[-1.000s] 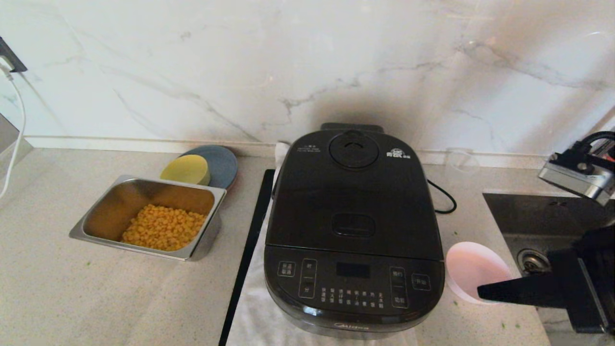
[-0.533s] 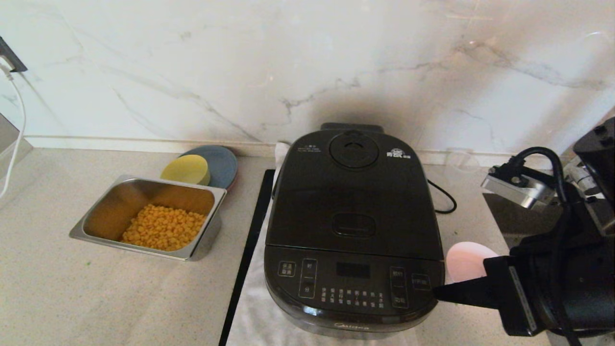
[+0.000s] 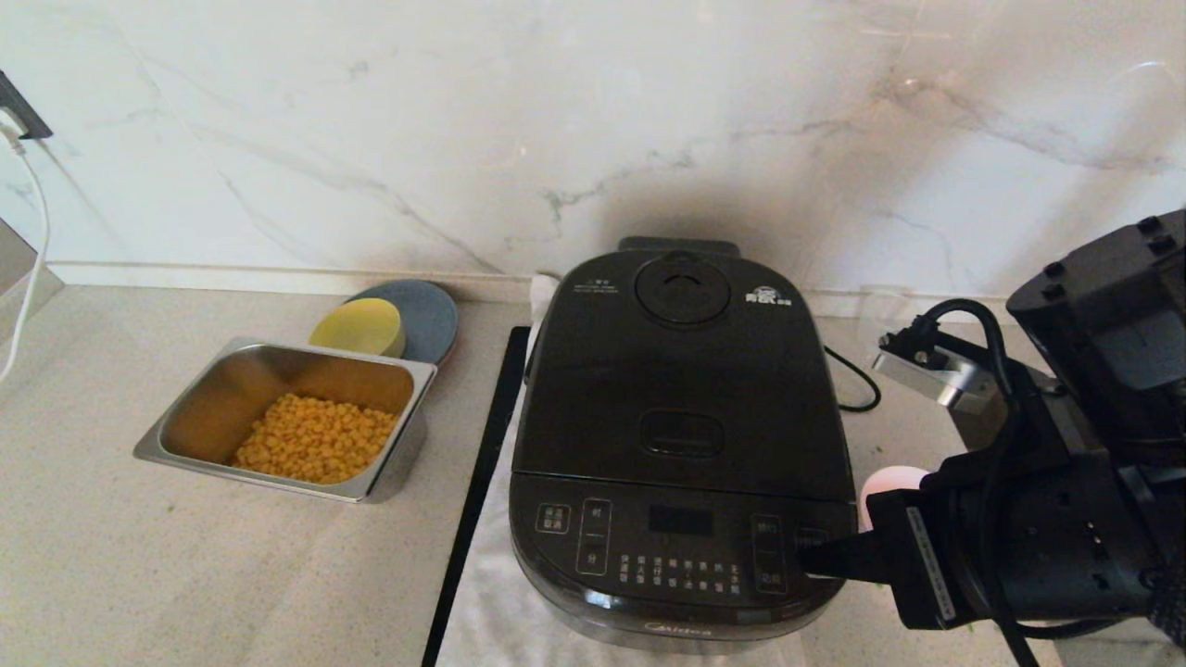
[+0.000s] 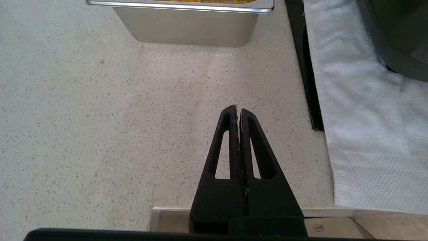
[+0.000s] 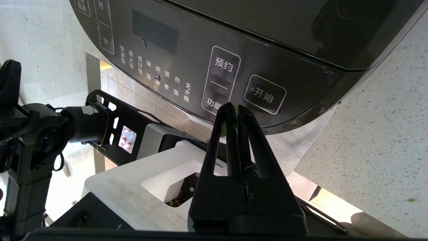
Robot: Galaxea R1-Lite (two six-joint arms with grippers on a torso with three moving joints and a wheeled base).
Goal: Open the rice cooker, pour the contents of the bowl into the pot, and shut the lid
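Looking down from the head view, the rice cooker (image 3: 681,445) sits mid-tabletop (image 3: 139,556) on a white towel (image 3: 482,630), its lid (image 3: 681,371) down and shut, so the pot cannot be seen. The right claw (image 3: 804,559) reaches in level from the right, its black fingers pressed together with the tip over the right end of the cooker's button panel (image 3: 681,547). Just behind that arm, only a sliver of the pink bowl (image 3: 885,482) shows beside the cooker; its contents cannot be seen. To the left, well apart, stands a steel tray (image 3: 408,445) of corn (image 3: 315,449), with a yellow dish (image 3: 359,326) on a blue plate (image 3: 431,315) behind it. A wide bare stretch of tabletop lies between tray and front edge.

The left wrist view alone shows the left claw (image 4: 238,110), pressed together and parked above bare speckled tabletop (image 4: 83,134), near the front edge. The steel tray's wall (image 4: 187,30) is ahead of it, and the towel (image 4: 367,134) with a black strip (image 4: 306,83) along its border lies to one side.

The right wrist view brings the panel (image 5: 187,63) close: the right claw's (image 5: 235,107) shut tips, a green fleck between them, sit just at the panel's lower rim between two outlined white-character buttons. Whether they touch is unclear. Open tabletop (image 5: 384,134) runs beside the cooker.
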